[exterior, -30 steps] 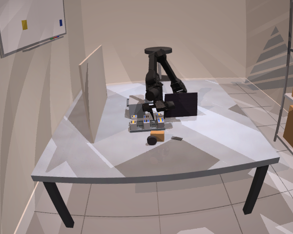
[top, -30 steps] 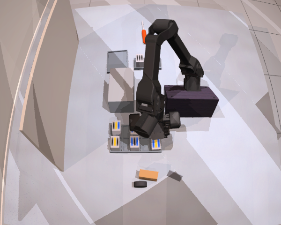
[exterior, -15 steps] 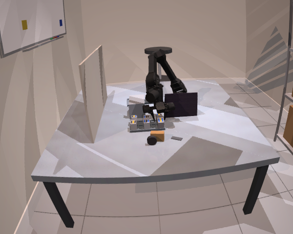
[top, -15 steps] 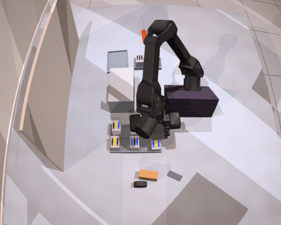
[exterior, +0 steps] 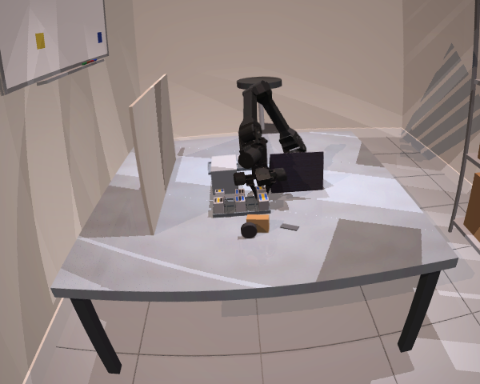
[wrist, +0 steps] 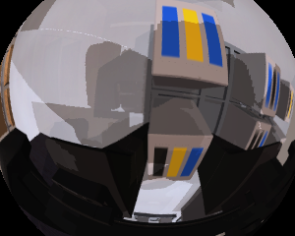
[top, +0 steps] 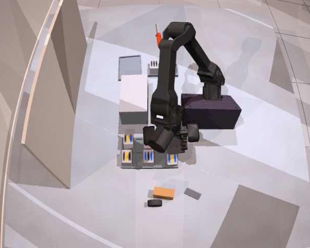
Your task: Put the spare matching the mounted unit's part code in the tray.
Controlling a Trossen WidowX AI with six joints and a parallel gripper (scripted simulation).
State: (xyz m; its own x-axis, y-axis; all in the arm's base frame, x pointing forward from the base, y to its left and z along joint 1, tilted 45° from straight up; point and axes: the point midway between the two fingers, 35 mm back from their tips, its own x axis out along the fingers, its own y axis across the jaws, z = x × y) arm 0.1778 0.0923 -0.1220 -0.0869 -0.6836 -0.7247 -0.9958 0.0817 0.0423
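My gripper point(wrist: 171, 128) point(exterior: 262, 192) is shut on a spare point(wrist: 175, 159) with black, yellow and blue stripes, at the back right compartment of the rack point(top: 150, 167) point(exterior: 240, 214). The top view has this spare hidden under the arm. A blue-yellow-blue spare point(top: 172, 158) point(wrist: 191, 41) stands in front of it. Other striped spares stand at the front middle point(top: 148, 156), the front left point(top: 126, 156) and the back left point(top: 128, 138). The mounted unit point(top: 153, 64), with three dark bars on top, is partly behind the arm; its back code is not visible. The shallow grey tray point(top: 129, 66) is empty.
A tall pale box point(top: 134, 93) stands between rack and tray. An upright panel point(top: 56, 106) stands at the left. An orange screwdriver point(top: 158, 39) lies far back. An orange block point(top: 164, 192), a black disc point(top: 154, 203) and a grey plate point(top: 192, 194) lie before the rack.
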